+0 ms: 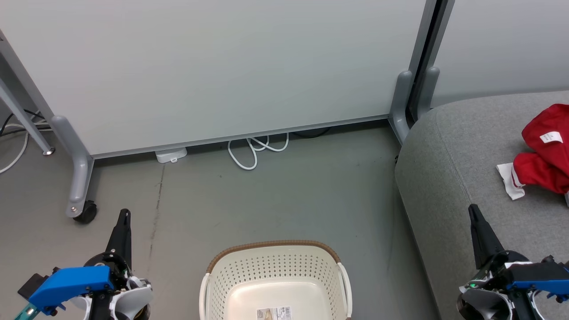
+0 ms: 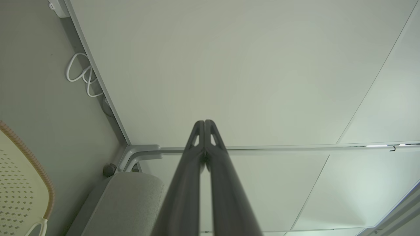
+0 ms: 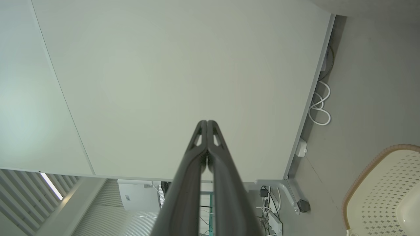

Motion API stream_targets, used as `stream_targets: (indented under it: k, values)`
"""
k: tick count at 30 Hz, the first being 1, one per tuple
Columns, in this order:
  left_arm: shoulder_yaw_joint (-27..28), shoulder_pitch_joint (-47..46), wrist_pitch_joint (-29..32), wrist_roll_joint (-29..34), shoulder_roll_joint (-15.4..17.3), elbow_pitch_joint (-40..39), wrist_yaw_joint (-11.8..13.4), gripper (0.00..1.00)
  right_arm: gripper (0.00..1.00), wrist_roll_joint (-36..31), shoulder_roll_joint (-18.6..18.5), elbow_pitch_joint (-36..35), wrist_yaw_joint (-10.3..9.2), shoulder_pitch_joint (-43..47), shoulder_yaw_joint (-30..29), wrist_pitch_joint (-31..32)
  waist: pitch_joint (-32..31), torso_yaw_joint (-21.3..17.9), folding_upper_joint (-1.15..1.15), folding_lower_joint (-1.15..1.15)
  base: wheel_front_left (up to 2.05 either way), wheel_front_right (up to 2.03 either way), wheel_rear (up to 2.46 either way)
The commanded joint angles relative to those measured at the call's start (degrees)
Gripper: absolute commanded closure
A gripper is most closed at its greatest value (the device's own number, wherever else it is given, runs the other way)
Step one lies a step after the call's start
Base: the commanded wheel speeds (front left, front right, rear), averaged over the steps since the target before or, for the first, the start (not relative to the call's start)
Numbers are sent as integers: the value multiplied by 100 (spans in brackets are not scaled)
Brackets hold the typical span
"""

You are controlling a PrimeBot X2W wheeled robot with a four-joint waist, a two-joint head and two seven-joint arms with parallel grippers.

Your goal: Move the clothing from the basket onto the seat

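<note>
The cream-white basket (image 1: 275, 271) with its brown woven rim stands on the floor at the bottom centre, nothing but a label inside it. Red clothing (image 1: 546, 151) with white trim lies bunched on the grey seat (image 1: 453, 178) at the right edge. My left gripper (image 1: 125, 214) is at the lower left, left of the basket, fingers pressed together and holding nothing. My right gripper (image 1: 472, 209) is over the seat's front part, also shut on nothing. The left gripper (image 2: 204, 122) and the right gripper (image 3: 207, 122) both point at the pale wall panel.
A pale partition wall (image 1: 213, 66) on grey wheeled feet (image 1: 80, 195) stands behind the basket. A white cable (image 1: 255, 149) and a small white box (image 1: 171, 155) lie at its base. Bare grey floor (image 1: 289, 195) spreads between wall, basket and seat.
</note>
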Motion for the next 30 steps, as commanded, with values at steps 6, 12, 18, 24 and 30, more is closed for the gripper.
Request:
stream_targets:
  k: [6,12,18,24,30]
  values:
    - [14,-54,24,-13,-3,-22,-22,100,100,13,12,10,4,-85,-7,16,0,0,0,0,0,0,0]
    - [13,-54,23,-14,-3,-22,-22,100,100,14,11,10,4,-85,-7,16,0,0,0,0,0,0,0]
    - [12,-54,22,-14,-3,-23,-21,100,100,14,11,10,4,-85,-7,15,0,0,0,0,0,0,0]
    - [11,-54,22,-15,-3,-23,-21,100,100,14,11,10,4,-84,-7,15,0,0,0,0,0,0,0]
    - [11,-54,21,-15,-3,-23,-21,100,100,14,11,10,4,-84,-7,15,0,0,0,0,0,0,0]
